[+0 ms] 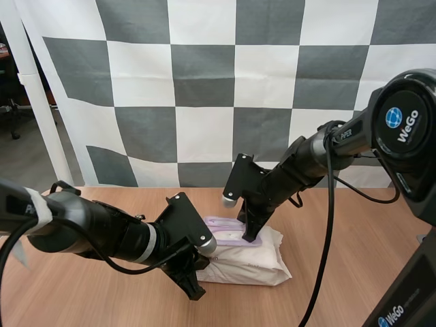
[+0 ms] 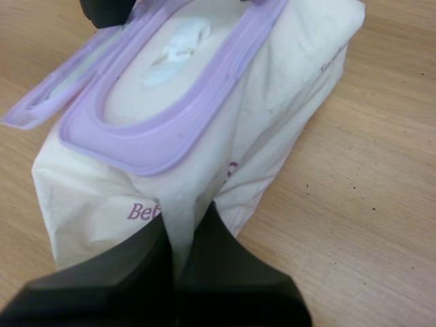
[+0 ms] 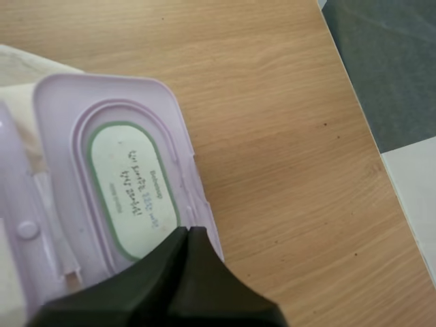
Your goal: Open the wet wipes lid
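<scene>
Lilac lid (image 3: 129,184) open, right jaws shut empty at its edge; left jaws clamp pack (image 2: 286,116) end; table (image 3: 286,136) edge nearby.

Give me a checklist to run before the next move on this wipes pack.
1. Lid open, clear of the opening: ok.
2. Wipe exposed inside the purple frame: ok.
3. Left pincer pinching the pack at its end: ok.
4. Right pincer shut at the lid's rim; actually gripping it: no.
5. Pack lying flat on the table: ok.
</scene>
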{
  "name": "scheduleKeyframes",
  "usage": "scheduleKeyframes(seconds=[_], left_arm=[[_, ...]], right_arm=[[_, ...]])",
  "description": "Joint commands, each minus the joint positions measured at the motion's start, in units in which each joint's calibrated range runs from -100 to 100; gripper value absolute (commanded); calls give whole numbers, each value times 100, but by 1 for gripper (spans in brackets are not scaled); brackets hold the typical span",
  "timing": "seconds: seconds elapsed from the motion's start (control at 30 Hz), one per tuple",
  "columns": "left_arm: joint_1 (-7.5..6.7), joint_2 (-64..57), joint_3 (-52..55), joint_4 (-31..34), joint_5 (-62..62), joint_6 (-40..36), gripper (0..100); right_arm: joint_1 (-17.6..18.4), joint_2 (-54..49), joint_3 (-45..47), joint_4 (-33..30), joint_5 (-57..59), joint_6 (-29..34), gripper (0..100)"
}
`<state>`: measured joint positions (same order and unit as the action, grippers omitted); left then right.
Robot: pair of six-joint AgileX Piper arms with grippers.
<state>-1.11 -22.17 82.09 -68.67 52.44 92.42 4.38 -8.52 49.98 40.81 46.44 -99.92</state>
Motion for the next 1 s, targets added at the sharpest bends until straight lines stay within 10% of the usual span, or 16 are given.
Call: scheduleKeyframes(seconds=[0.0,0.33,0.47,0.57,0.6,0.97], left_arm=[[0,-4,4,-6,1,88,0],[0,-4,4,-31,-140,88,4],[0,-4,-63,46,-303,88,38],[0,-4,-193,27,-371,88,96],[0,-18,-240,27,-443,88,100],[0,-1464,-634,905,-711,-793,100]], right_arm=[[-2,8,1,2,84,41,0],[-2,-2331,-205,-680,49,1332,0],[-2,-3421,-205,-2226,448,2989,0],[-2,-4185,-205,-2843,1092,3461,0],[-2,-4469,-205,-2920,1308,3546,0],[-2,-6763,-205,-3010,1707,4163,0]])
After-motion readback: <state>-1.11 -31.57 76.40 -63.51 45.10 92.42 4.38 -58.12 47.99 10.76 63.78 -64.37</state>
